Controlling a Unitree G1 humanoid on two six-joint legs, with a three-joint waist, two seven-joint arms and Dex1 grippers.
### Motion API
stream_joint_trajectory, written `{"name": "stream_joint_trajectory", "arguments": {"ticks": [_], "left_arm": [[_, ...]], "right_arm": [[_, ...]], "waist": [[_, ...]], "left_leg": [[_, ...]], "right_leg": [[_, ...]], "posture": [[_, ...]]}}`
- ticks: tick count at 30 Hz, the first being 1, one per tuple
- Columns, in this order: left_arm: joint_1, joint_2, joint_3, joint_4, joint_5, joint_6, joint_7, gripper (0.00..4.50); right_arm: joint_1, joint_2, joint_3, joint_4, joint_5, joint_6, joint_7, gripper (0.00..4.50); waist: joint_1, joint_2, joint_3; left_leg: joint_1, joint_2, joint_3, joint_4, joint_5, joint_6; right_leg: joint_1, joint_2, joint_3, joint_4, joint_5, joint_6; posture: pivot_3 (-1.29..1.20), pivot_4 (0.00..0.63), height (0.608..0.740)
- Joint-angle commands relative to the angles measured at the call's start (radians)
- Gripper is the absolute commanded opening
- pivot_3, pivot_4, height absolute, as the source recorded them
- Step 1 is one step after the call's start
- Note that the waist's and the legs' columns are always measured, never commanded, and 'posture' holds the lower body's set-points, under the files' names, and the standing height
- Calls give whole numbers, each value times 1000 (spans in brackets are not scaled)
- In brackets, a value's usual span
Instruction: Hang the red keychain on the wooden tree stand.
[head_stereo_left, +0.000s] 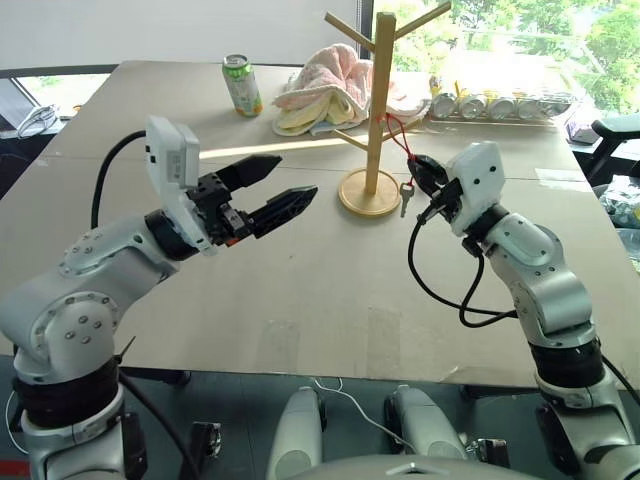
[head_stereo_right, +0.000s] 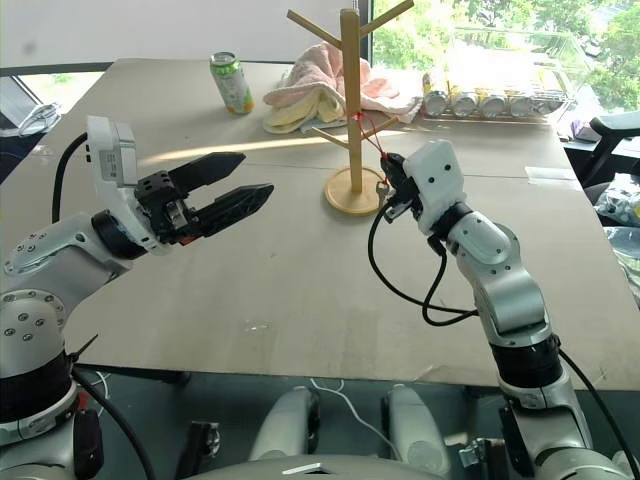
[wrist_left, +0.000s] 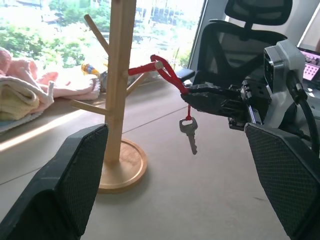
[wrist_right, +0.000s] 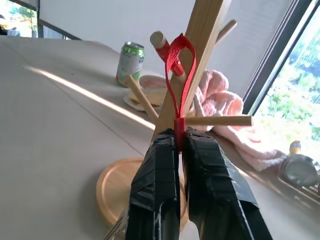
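The wooden tree stand (head_stereo_left: 379, 110) rises from its round base at the far middle of the table. My right gripper (wrist_right: 181, 136) sits just right of the pole, shut on the red keychain (wrist_right: 179, 67) near its lower end. The red loop reaches up over the tip of one branch (wrist_right: 159, 40), and the small silvery key (wrist_left: 190, 133) dangles under the fingers. My left gripper (head_stereo_left: 298, 176) hovers open to the left of the stand, pointing at it, with nothing between its fingers.
A green drink can (head_stereo_left: 241, 84) and a pink and yellow towel (head_stereo_left: 320, 95) lie behind the stand. A rack of cans (head_stereo_left: 500, 105) runs along the far right edge. A black office chair (wrist_left: 250, 30) stands beyond the table.
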Motion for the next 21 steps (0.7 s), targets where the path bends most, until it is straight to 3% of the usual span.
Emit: {"name": "stream_joint_trajectory", "arguments": {"ticks": [1, 7, 15, 21], "left_arm": [[-27, -10, -8, -41, -7, -38, 27, 4500], [-46, -11, -24, -31, -10, -58, 32, 4500], [-61, -10, -41, -20, -16, -65, 20, 4500], [-86, -6, -58, -4, -21, -64, 1, 4500]], "right_arm": [[-38, -6, -4, 45, -69, -156, -10, 54], [-34, 0, -19, 88, -100, -252, -6, 54], [50, 4, -29, -11, -78, -268, 17, 54], [21, 27, -11, 18, -81, -259, 29, 54]], "waist": [[1, 0, 0], [0, 0, 0], [2, 0, 0], [0, 0, 0]], "left_leg": [[0, 0, 0, 0, 0, 0], [0, 0, 0, 0, 0, 0], [0, 0, 0, 0, 0, 0], [1, 0, 0, 0, 0, 0]], "right_leg": [[0, 0, 0, 0, 0, 0], [0, 0, 0, 0, 0, 0], [0, 0, 0, 0, 0, 0], [1, 0, 0, 0, 0, 0]], "posture": [[0, 150, 732], [0, 150, 732], [0, 150, 732], [0, 150, 732]]}}
